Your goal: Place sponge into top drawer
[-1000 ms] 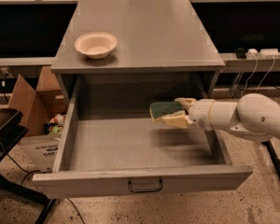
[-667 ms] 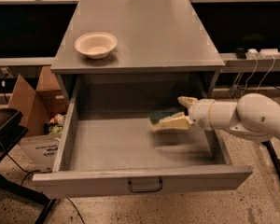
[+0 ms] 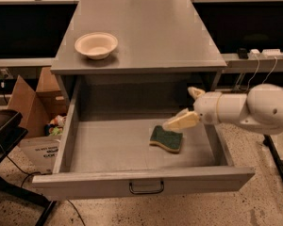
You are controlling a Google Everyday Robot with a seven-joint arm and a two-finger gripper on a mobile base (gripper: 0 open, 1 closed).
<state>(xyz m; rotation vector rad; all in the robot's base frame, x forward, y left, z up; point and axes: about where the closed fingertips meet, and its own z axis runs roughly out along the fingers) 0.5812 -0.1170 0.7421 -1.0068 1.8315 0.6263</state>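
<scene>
Since the gripper (image 3: 179,108) hangs spread and empty above the top drawer (image 3: 85,185), leave the light, soft sponge (image 3: 166,139) in the drawer and move the gripper away.

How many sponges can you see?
1. The sponge lies on the floor of the open top drawer, toward its right side. The claw hangs open just above it. More could hide behind the drawer's front panel.
</scene>
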